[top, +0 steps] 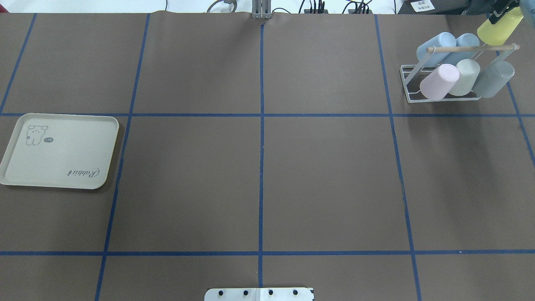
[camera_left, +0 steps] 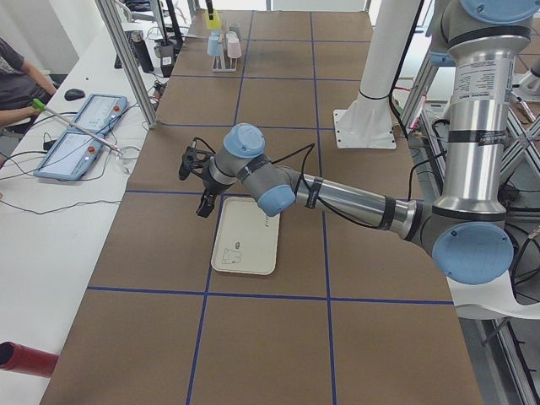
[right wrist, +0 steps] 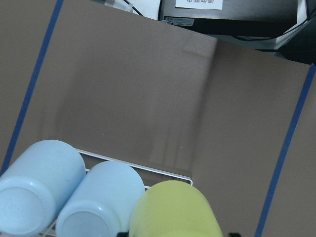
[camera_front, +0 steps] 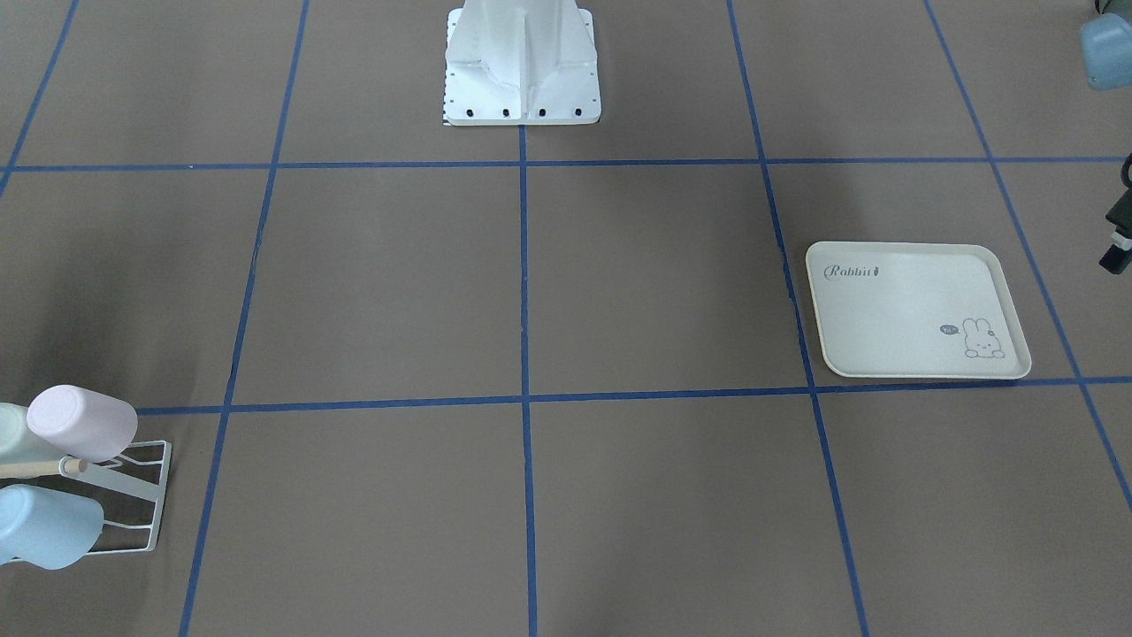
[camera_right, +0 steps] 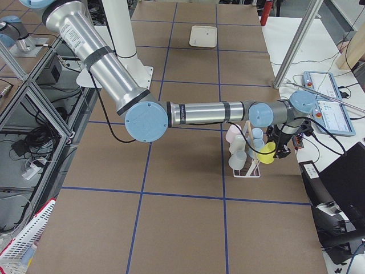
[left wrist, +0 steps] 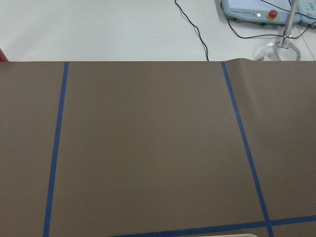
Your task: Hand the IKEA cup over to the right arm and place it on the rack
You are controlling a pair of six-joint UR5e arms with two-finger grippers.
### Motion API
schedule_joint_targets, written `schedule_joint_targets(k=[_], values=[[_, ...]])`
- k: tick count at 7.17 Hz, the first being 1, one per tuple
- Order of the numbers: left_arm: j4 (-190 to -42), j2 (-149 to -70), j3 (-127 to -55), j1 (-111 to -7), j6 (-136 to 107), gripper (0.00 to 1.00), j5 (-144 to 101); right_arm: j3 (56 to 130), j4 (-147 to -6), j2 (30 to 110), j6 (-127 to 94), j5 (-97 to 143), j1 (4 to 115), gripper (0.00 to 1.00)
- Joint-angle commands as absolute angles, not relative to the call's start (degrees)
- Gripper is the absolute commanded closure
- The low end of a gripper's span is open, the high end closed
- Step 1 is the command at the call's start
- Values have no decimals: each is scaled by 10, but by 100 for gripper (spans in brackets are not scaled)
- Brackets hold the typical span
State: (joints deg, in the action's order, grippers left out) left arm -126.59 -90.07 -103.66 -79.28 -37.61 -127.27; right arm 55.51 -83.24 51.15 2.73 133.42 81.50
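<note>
My right gripper (top: pixel 500 15) is shut on a yellow cup (top: pixel 498 30), with black fingertips either side of it in the right wrist view (right wrist: pixel 175 211). It holds the cup at the far right end of the white wire rack (top: pixel 443 98), just beyond the wooden rod (top: pixel 472 48) and beside two light-blue cups (right wrist: pixel 64 195). I cannot tell whether the cup rests on a prong. My left gripper (camera_left: pixel 195 186) hangs by the cream tray (camera_left: pixel 245 246); only a sliver of it shows at the front view's edge, but it is open.
The rack also holds a pink cup (top: pixel 439 81), a pale cup (top: pixel 464 77) and a grey-blue cup (top: pixel 493 79). The rabbit-print tray (top: pixel 62 167) lies at the table's left side with nothing on it. The robot base (camera_front: pixel 522 62) stands at the near middle edge.
</note>
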Motion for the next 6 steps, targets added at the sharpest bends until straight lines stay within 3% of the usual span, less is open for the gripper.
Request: schedule_joint_targets(k=[1,4,6], values=[[-1265,-899,-1044,-793,-378,0,-1273,546,-832,512,29,1334,807,66],[-1264,-900,-1044,-793,-380,0,-1273,537,-831,513,29,1333,796,65],[-1264,-900,-1044,-793,-380,0,-1273,535,-831,513,29,1327,790,54]])
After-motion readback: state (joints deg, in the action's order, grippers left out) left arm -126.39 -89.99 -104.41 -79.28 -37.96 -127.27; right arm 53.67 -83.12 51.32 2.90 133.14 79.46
